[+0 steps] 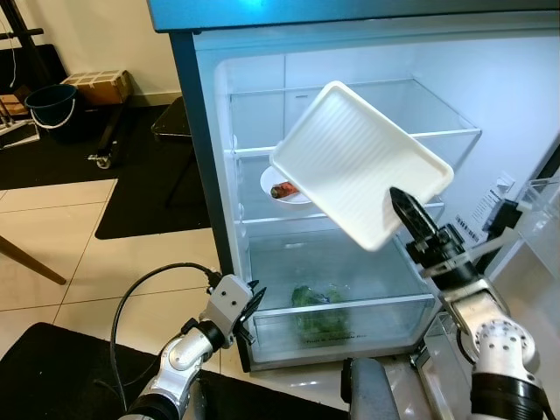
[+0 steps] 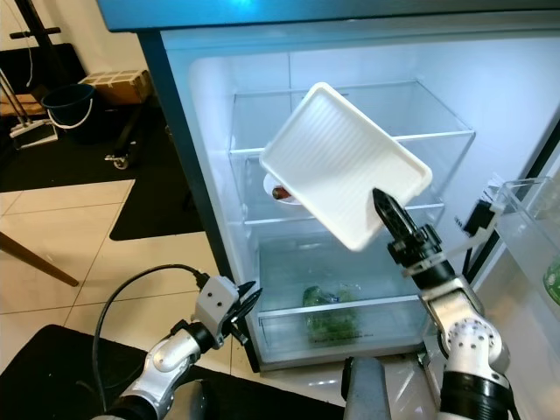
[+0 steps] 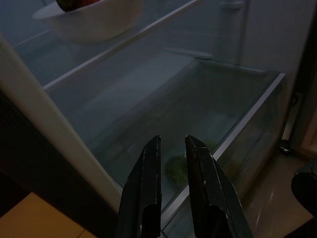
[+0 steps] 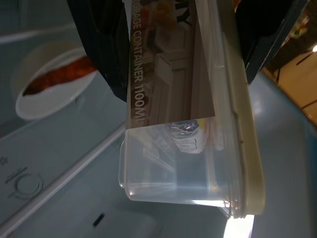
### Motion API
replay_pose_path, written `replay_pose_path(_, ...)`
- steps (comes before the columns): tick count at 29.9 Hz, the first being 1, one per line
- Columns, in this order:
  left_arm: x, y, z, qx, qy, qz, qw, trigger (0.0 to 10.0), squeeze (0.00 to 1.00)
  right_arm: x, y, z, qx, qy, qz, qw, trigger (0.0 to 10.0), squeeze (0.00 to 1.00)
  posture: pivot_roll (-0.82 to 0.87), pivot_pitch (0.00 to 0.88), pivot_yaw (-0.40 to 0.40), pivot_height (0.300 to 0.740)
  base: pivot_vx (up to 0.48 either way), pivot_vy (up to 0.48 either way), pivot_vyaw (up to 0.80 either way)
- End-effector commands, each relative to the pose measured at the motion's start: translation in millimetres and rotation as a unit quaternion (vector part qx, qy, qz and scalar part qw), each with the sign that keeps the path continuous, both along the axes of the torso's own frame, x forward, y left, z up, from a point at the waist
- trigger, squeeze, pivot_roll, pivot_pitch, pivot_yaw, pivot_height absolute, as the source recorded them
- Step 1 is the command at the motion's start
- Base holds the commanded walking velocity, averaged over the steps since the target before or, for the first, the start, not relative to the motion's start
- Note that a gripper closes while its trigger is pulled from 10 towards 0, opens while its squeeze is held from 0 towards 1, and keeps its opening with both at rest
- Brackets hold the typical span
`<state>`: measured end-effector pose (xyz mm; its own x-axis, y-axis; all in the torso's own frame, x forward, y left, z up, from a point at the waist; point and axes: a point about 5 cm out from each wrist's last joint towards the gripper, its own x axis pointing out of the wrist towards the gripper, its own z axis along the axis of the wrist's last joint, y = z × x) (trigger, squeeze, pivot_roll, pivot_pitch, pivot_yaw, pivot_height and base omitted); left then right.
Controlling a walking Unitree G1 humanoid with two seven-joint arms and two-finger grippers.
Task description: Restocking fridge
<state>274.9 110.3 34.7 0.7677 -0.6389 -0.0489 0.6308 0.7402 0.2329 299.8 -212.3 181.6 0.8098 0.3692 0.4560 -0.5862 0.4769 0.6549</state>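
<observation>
Fridge stood open before me, interior lit, glass shelves in place. My right claw was raised in front of the middle shelf, clenched on the near corner of a clear storage container with a white ribbed lid. Container was held tilted, lid face toward my head camera, one corner pointing up toward the upper shelf. In the right wrist view the black fingers sat on either side of the container's edge, printed label visible through the plastic wall.

Behind the container, on the middle shelf, a white bowl held something reddish-orange; contents too small to identify. Lower down, the clear crisper drawer held leafy greens.

My left claw hung low, just outside the fridge near the drawer's left front corner. Left wrist view showed its fingers a narrow gap apart, gripping nothing, pointed at the drawer.

Door shelf stood open at right. Dark bucket and cardboard box sat on the floor, well apart from the fridge, at left.
</observation>
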Motion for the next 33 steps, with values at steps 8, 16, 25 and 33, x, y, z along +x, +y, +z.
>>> replay_pose_path(8,0.7,-3.9,4.8,-0.006,-0.018,-0.001,1.000,10.0,0.00,14.9,15.9,14.2,-0.005,0.011,-0.023,1.000,10.0,0.00,-0.11,0.000,0.029,0.431,0.000,0.000,0.00)
replay_pose_path(16,4.9,-9.9,12.1,-0.025,-0.033,0.005,0.999,10.0,0.00,40.7,25.2,23.7,0.006,0.049,-0.080,0.996,10.0,0.00,-0.10,0.000,0.020,0.431,0.000,0.000,0.00)
replay_pose_path(25,8.2,-8.4,16.6,-0.036,-0.042,0.020,0.998,10.0,0.00,58.3,22.9,33.3,0.007,0.068,-0.114,0.991,10.0,0.00,-0.09,0.000,0.006,0.431,0.000,0.000,0.00)
replay_pose_path(33,6.6,-12.9,16.3,-0.042,-0.043,0.021,0.998,10.0,0.00,75.0,28.4,45.1,0.016,0.084,-0.131,0.988,10.0,0.00,-0.09,0.000,-0.002,0.431,0.000,0.000,0.00)
